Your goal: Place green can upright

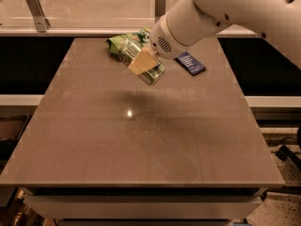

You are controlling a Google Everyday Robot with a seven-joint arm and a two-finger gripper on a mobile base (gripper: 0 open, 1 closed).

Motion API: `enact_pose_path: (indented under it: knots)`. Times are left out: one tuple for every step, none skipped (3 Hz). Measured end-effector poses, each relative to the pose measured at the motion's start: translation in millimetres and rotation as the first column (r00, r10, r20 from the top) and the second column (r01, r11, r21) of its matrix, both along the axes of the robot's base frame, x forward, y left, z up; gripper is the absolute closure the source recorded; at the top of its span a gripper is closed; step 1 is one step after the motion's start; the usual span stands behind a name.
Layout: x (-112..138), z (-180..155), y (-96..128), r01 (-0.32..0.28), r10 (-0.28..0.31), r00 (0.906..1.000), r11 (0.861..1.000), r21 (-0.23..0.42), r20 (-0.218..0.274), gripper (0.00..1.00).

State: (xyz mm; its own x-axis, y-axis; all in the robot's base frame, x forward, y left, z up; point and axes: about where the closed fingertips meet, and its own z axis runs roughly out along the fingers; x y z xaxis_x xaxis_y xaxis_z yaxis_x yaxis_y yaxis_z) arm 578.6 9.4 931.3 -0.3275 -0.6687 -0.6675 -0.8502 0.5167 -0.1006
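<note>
Green can (154, 73) hangs in the air over the far half of the table (141, 145), pinched between the fingers of the gripper (146, 67); one tan finger pad (142, 61) lies flat against the side facing the camera, and the other finger is hidden behind the can. The can does not touch the tabletop; its dim shadow falls on the surface just below and to the left of it. Whether the can holds anything cannot be told.

The white arm (221, 13) comes in from the upper right and passes above the far right corner of the table; the gripper is at its lower left end, near the far edge and a little left of the table's middle line. Just behind the can, by the far edge, lies a green snack bag (121, 45); to the right, near but apart from the can, lies a flat blue packet (191, 63). The near half of the tabletop, out to the front and side edges, is open brown surface; dark gaps run along both sides of the table.

The can is tilted, not upright; its long axis slants from upper left, toward the snack bag, down to lower right, with the lower end pointing at the table and toward the camera.
</note>
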Motion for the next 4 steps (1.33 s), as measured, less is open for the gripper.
enact_pose_path:
  knots:
    - [2.2,2.6,4.7,-0.022,0.02,0.9996,0.995,0.098,0.021,1.0]
    - [4.3,1.0,9.0,-0.057,0.05,0.998,0.98,0.192,0.038,1.0]
    - [5.6,-5.8,11.5,-0.095,0.081,0.9949,0.956,0.279,0.06,1.0]
    - [9.9,-16.5,12.7,-0.131,0.107,0.9906,0.924,0.36,0.085,1.0]
